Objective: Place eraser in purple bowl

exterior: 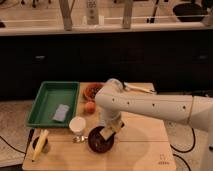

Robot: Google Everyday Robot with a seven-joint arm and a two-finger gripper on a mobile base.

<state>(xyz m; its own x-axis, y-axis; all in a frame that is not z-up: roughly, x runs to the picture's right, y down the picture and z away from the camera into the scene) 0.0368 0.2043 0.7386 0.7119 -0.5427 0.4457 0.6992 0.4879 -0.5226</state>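
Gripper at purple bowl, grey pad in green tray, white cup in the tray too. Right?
Cup's wrong: the camera view shows the white cup beside the purple bowl, outside the green tray. Gripper at the bowl, grey pad in the tray: correct.
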